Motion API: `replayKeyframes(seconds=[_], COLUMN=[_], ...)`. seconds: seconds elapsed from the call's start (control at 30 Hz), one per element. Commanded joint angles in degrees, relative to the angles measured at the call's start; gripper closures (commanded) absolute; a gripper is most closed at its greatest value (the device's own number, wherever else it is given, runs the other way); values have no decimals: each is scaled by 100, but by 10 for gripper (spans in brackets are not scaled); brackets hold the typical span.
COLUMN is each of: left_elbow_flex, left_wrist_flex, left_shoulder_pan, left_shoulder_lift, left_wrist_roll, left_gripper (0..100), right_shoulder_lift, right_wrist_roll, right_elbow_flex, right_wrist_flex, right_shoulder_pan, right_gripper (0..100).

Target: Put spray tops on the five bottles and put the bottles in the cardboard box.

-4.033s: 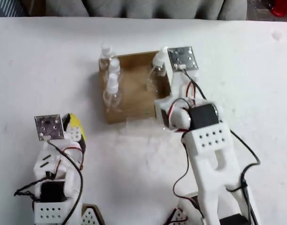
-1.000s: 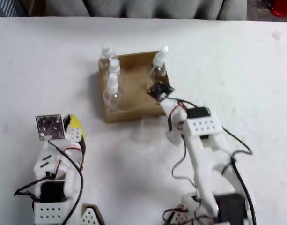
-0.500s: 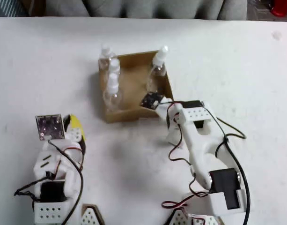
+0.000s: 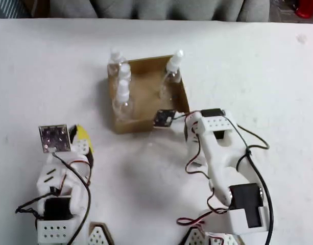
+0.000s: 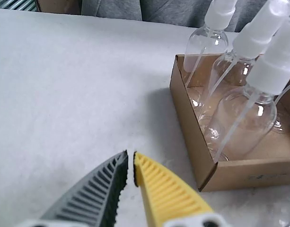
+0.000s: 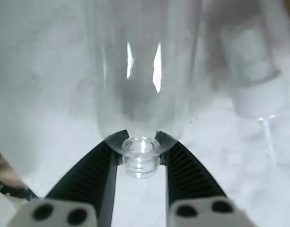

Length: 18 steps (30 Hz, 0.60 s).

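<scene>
Gripping the uncapped bottle (image 6: 140, 85) by its neck, near the cardboard box (image 4: 138, 125), the right gripper (image 6: 140, 139) is facing straight along its length, spray top (image 6: 252, 90) alongside.

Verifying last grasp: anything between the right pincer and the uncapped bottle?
Nothing visible. The right pincer sits around the neck of the uncapped bottle, a finger against each side. The loose spray top lies beside the bottle, apart from both.

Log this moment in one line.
right gripper shut on uncapped bottle | spray top loose beside it | cardboard box holds four capped bottles | left gripper shut
</scene>
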Motion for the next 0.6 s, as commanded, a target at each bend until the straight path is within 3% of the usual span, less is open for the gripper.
replayKeyframes(seconds=[0.0, 0.13, 0.47, 0.57], left_elbow_flex=[-9, -9, -9, -9], left_wrist_flex=[9, 9, 18, 18], left_shoulder_pan=[-48, -48, -48, -48], left_shoulder_lift=[-22, -22, -22, -22], left_wrist_roll=[-53, -53, -53, -53], left_gripper=[980, 980, 980, 980], right_shoulder_lift=[-242, -251, -180, -31], right_wrist_roll=[545, 1749, 5899, 6444], right_elbow_flex=[-246, -325, -1459, -1451], right_wrist_flex=[470, 1077, 1965, 1859], right_shoulder_pan=[224, 743, 2589, 2642], right_gripper=[981, 981, 981, 977])
